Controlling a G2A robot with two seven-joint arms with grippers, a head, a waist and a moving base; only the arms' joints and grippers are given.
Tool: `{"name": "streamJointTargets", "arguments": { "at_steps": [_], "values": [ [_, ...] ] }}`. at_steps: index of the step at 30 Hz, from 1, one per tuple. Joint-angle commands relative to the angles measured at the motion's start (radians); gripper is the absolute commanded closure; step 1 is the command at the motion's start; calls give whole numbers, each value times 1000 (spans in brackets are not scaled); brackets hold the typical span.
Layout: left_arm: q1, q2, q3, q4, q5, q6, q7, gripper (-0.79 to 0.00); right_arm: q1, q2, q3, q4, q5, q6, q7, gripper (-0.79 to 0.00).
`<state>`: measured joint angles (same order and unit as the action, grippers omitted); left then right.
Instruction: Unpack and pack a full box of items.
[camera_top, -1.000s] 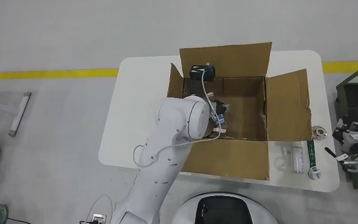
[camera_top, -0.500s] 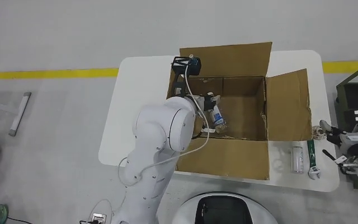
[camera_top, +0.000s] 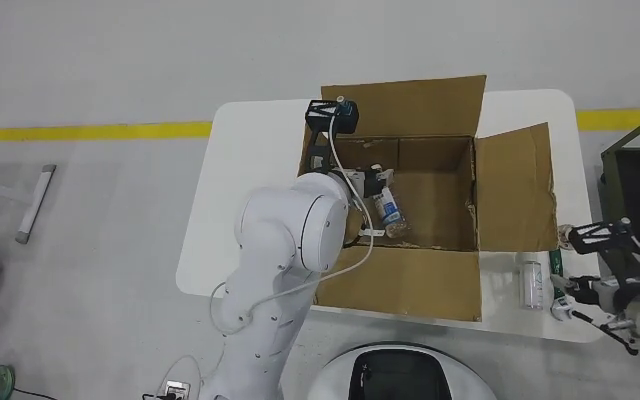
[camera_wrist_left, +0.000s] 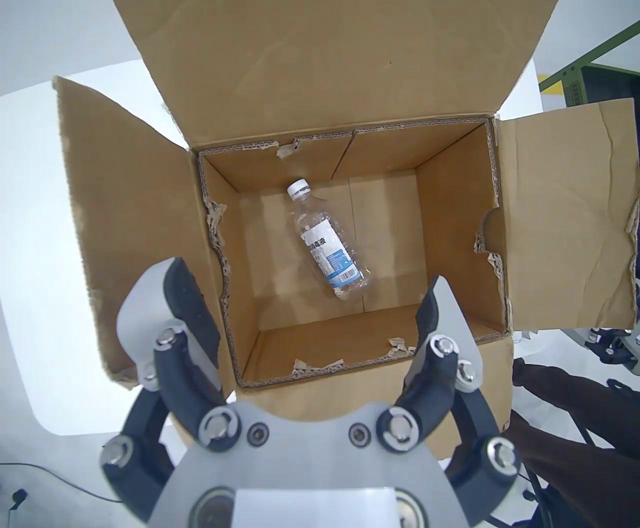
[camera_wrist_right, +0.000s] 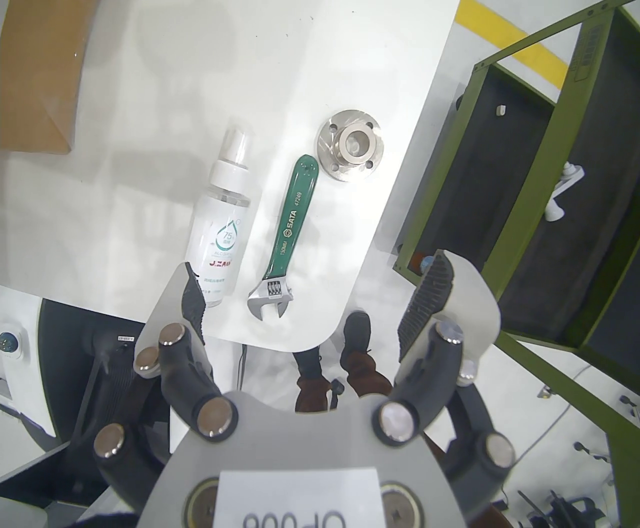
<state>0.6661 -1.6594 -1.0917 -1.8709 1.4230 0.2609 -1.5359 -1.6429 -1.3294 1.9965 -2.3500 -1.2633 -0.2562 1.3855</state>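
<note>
An open cardboard box (camera_top: 510, 190) stands on the white table (camera_top: 250, 170) with its flaps spread. One clear bottle (camera_wrist_left: 327, 248) with a white cap and blue-white label lies on the box floor, also seen from above as the bottle (camera_top: 385, 205). My left gripper (camera_wrist_left: 306, 285) hangs open and empty above the box's left part, well apart from the bottle. At the table's right end my right gripper (camera_wrist_right: 314, 267) is open and empty, above the table corner. Just ahead of it lie a spray bottle (camera_wrist_right: 222, 225), a green-handled wrench (camera_wrist_right: 287, 235) and a metal flange (camera_wrist_right: 350, 145).
A green metal rack (camera_wrist_right: 525, 200) stands close beside the table's right edge. The box's right flap (camera_top: 515, 190) reaches toward the spray bottle (camera_top: 531, 282) and wrench (camera_top: 557, 290). Bare tabletop lies left of the box.
The left arm has drawn back from the box's middle toward its left wall, leaving the bottle on the floor. The right gripper has come further in over the table's right corner.
</note>
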Motion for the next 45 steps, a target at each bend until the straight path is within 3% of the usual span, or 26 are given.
{"name": "streamJointTargets", "arguments": {
  "at_steps": [1, 13, 14, 17, 22, 26, 38, 40, 42, 43, 45],
  "values": [
    [0, 0, 0, 0, 0, 0, 0, -785, 0, 0, 0, 0, 0, 0, -1, -785],
    [0, 0, 0, 0, 0, 0, 0, -785, -40, 0, -66, 41, 49, 59, -92, -785],
    [0, 0, 0, 0, 0, 0, 0, -785, -42, 0, -78, 43, 51, 73, -100, -748],
    [0, 0, 0, 0, 0, 0, 0, -785, -46, 0, -118, 63, 31, 107, -120, -523],
    [0, 0, 0, 0, 0, 0, 0, -785, -39, 2, -181, 98, -30, 138, -151, -480],
    [0, 0, 0, 0, 0, 0, 0, -785, -26, 4, -208, 136, -57, 161, -172, -366],
    [0, 0, 0, 0, 0, 0, 0, -785, 8, 8, -276, 205, -121, 203, -188, -379],
    [0, 0, 0, 0, 0, 0, 0, -785, 12, 9, -280, 210, -128, 206, -189, -317],
    [0, 0, 0, 0, 0, 0, 0, -785, 15, 10, -279, 212, -133, 212, -189, -160],
    [0, 0, 0, 0, 0, 0, 0, -785, 16, 11, -276, 211, -133, 217, -188, -25],
    [0, 0, 0, 0, 0, 0, 0, -785, 19, 11, -264, 208, -120, 227, -189, 0]
  ]
}}
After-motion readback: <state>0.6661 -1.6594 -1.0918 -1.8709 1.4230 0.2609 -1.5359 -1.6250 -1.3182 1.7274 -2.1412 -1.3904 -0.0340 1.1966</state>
